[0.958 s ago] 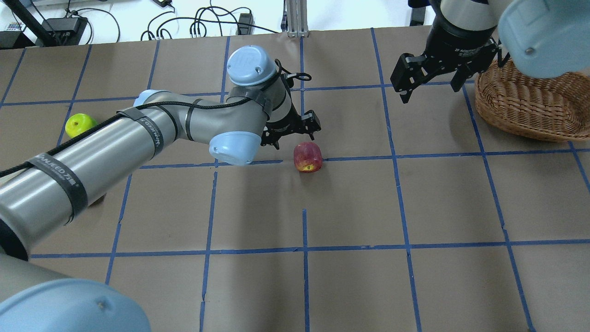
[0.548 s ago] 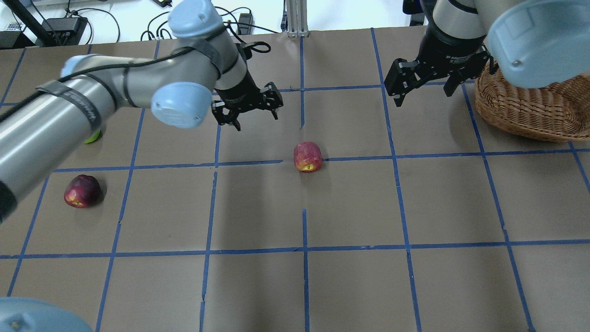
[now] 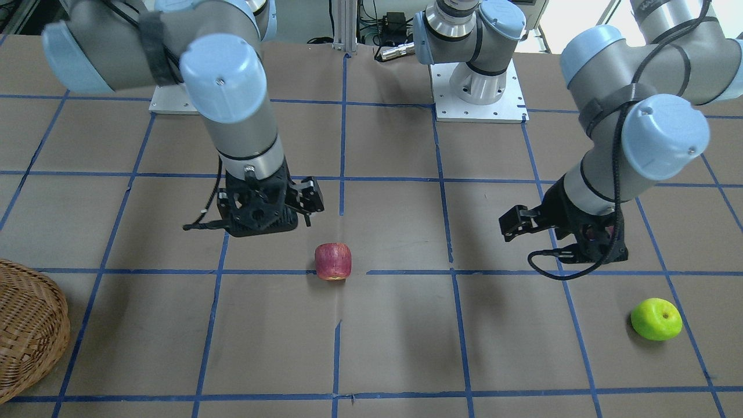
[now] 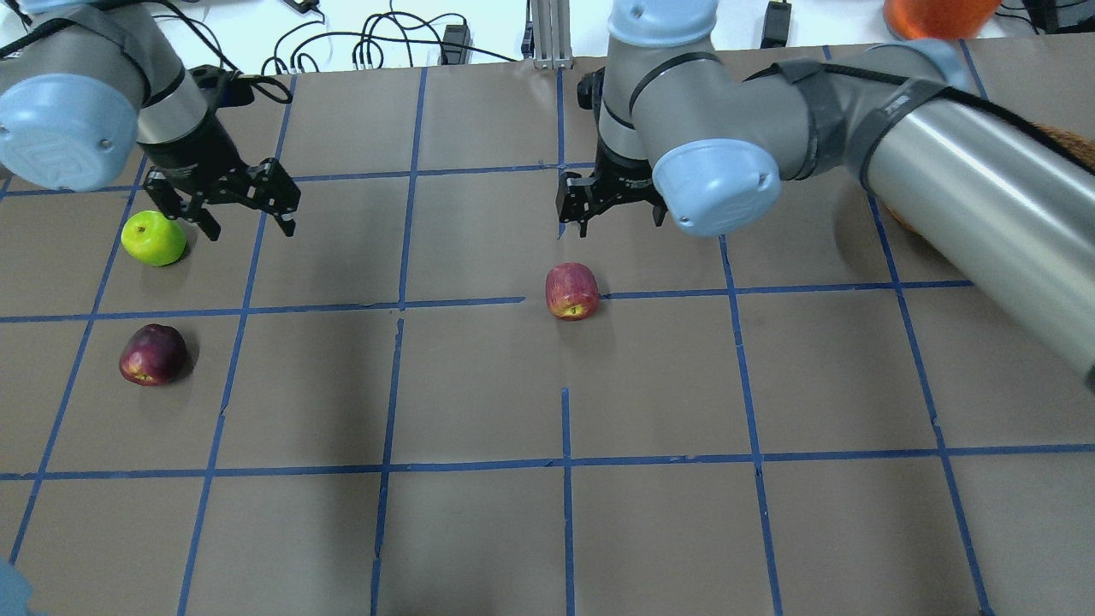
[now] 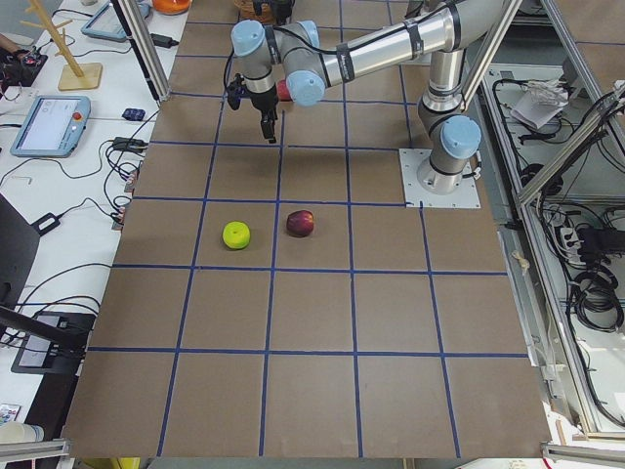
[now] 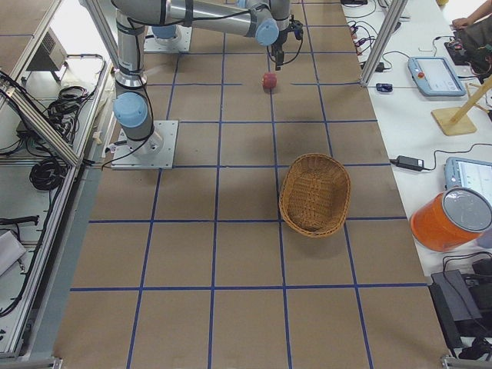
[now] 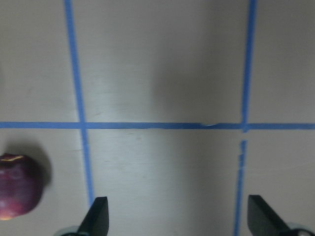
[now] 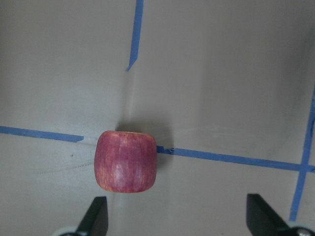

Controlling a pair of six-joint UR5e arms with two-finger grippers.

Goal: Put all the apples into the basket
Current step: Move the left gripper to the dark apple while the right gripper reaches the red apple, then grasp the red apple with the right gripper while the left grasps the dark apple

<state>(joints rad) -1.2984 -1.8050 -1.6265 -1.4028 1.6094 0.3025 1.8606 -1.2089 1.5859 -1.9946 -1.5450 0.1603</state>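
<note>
Holds left tool (image 7: 177,219) and right tool (image 8: 177,219) spread, gripping nothing. Hovers right tool near red apple (image 4: 571,291) at mid-counter (image 4: 770,530), left tool beside green apple (image 4: 154,238) and maroon apple (image 4: 152,354) toward left edge. Shows basket (image 6: 314,194) toward right edge, with 0 of 3 apples inside.

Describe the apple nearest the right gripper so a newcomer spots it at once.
Start at the table's middle. The red apple sits alone on a blue tape line there, near the open right gripper. It is streaky red; the green apple and the maroon apple lie far off on the robot's left.
</note>
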